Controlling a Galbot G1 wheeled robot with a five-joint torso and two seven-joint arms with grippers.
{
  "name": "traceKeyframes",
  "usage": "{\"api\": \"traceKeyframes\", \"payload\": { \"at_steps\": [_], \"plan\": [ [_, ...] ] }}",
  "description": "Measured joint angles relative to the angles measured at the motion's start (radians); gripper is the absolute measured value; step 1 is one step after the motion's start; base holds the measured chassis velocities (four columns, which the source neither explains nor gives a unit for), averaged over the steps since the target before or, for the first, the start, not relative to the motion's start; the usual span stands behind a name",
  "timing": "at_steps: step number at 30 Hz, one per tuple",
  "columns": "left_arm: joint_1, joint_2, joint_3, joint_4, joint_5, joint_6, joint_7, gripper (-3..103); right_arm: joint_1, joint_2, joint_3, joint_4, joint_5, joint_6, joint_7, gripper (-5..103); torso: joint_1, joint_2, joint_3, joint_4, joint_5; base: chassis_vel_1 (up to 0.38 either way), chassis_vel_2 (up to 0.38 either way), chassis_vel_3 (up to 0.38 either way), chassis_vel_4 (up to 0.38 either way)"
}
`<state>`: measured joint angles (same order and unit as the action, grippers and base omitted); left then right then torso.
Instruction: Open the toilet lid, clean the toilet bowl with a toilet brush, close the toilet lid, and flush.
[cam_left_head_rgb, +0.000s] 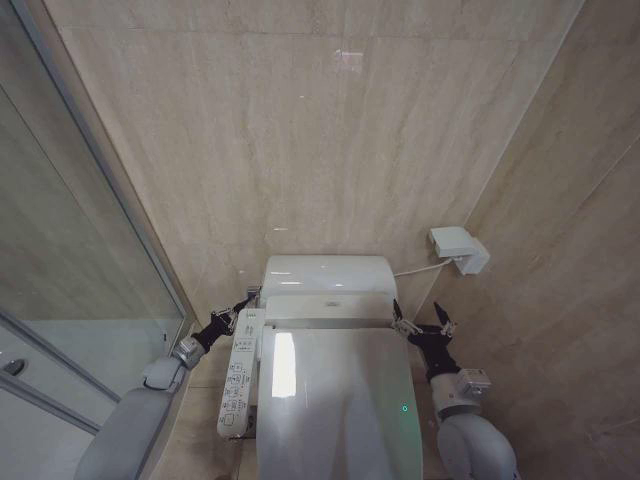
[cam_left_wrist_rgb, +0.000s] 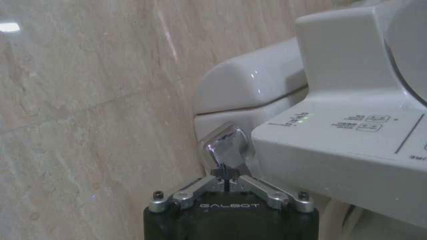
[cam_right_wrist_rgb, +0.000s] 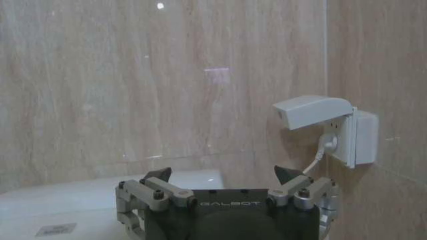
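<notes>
Left tool is pinching together at the chrome flush lever; right tool is hovering spread apart beside the closed toilet lid.

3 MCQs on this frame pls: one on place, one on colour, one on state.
1. Where is the left gripper?
A. Over the lid's middle
B. At the chrome flush lever on the tank's side
C. At the wall socket

2. What colour is the light on the side button panel?
A. Red
B. Blue
C. Green

3. What state is the toilet lid in?
A. Closed
B. Upright
C. Removed

Answers:
1 B: the left wrist view shows its shut fingertips at the lever.
2 C: green dots glow on the panel.
3 A: the head view shows it lying flat; the right gripper waits open beside it.
</notes>
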<state>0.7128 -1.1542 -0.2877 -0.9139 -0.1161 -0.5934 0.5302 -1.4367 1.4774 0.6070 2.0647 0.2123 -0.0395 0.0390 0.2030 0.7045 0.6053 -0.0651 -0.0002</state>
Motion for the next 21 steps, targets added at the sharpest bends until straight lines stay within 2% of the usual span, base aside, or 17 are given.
{"api": "traceKeyframes", "payload": {
  "at_steps": [1, 4, 5, 6, 7, 10, 12, 13, 14, 15, 18, 19, 21],
  "plan": [
    [0.009, -0.001, -0.009, -0.001, -0.001, -0.001, -0.002, 0, 0.0, 0.0, 0.0, 0.0, 0.0, 0.0, 0.0, 100, 0.0, 0.0, 0.0, -0.0006, -0.0001, 0.0, 0.0, 0.0, 0.0],
    [0.028, -0.001, -0.03, 0.001, -0.003, 0.001, -0.013, 0, 0.0, 0.0, 0.001, 0.0, 0.0, 0.0, 0.0, 100, 0.001, 0.0, 0.0, -0.0001, 0.0006, 0.0, 0.0, 0.0, 0.0],
    [0.038, -0.002, -0.036, 0.002, -0.003, 0.001, -0.013, 0, 0.001, 0.0, 0.0, 0.0, 0.0, 0.0, -0.001, 100, 0.001, 0.0, 0.0, -0.0006, -0.0003, 0.0, 0.0, 0.0, 0.0],
    [0.048, -0.002, -0.044, 0.002, -0.003, -0.002, -0.014, 0, 0.0, -0.001, 0.001, 0.0, 0.0, 0.0, 0.0, 100, 0.001, 0.0, 0.0, -0.0004, -0.0009, 0.0, 0.0, 0.0, 0.0],
    [0.059, -0.002, -0.051, 0.002, -0.004, -0.004, -0.017, 0, 0.0, 0.0, 0.0, 0.0, 0.0, 0.0, 0.0, 100, 0.001, 0.0, 0.0, -0.0001, 0.0001, 0.0, 0.0, 0.0, 0.0],
    [0.073, -0.002, -0.06, -0.001, -0.007, -0.006, -0.024, 0, 0.0, 0.0, 0.0, 0.0, 0.0, 0.0, 0.0, 100, 0.0, 0.0, 0.0, 0.0003, 0.0002, 0.0, 0.0, 0.0, 0.0],
    [0.095, -0.003, -0.072, -0.018, -0.024, -0.007, -0.058, 0, 0.0, 0.0, 0.0, 0.0, 0.0, 0.0, 0.0, 100, 0.0, 0.0, 0.0, 0.0008, -0.0001, 0.0, 0.0, 0.0, 0.0],
    [0.109, -0.004, -0.08, -0.043, -0.04, -0.003, -0.097, 0, 0.0, 0.0, 0.0, 0.0, 0.0, 0.0, 0.0, 100, 0.0, 0.0, 0.0, 0.0007, 0.0002, 0.0, 0.0, 0.0, 0.0],
    [0.109, -0.004, -0.08, -0.043, -0.04, -0.003, -0.097, 0, 0.0, 0.0, 0.0, 0.0, 0.0, 0.0, 0.0, 100, 0.0, 0.0, 0.0, 0.0007, 0.0002, 0.0, 0.0, 0.0, 0.0],
    [0.118, -0.005, -0.082, -0.065, -0.046, 0.004, -0.126, 0, 0.0, 0.0, 0.0, 0.0, 0.0, 0.0, 0.0, 100, 0.0, 0.0, 0.0, 0.0008, 0.0001, 0.0, 0.0, 0.0, 0.0],
    [0.17, -0.004, -0.088, -0.193, -0.073, 0.078, -0.316, 0, 0.0, 0.0, 0.0, 0.0, 0.0, 0.0, 0.0, 100, 0.0, 0.0, 0.0, 0.0008, 0.0003, 0.0, 0.0, 0.0, 0.0],
    [0.17, -0.004, -0.088, -0.193, -0.073, 0.078, -0.316, 0, 0.0, 0.0, 0.0, 0.0, 0.0, 0.0, 0.0, 100, 0.0, 0.0, 0.0, 0.0008, 0.0003, 0.0, 0.0, 0.0, 0.0],
    [0.216, -0.004, -0.099, -0.305, -0.106, 0.154, -0.41, 0, 0.0, 0.0, 0.0, 0.0, 0.0, 0.0, 0.0, 100, 0.0, 0.0, 0.0, 0.0013, 0.0003, 0.0, 0.0, 0.0, 0.0]
  ]
}}
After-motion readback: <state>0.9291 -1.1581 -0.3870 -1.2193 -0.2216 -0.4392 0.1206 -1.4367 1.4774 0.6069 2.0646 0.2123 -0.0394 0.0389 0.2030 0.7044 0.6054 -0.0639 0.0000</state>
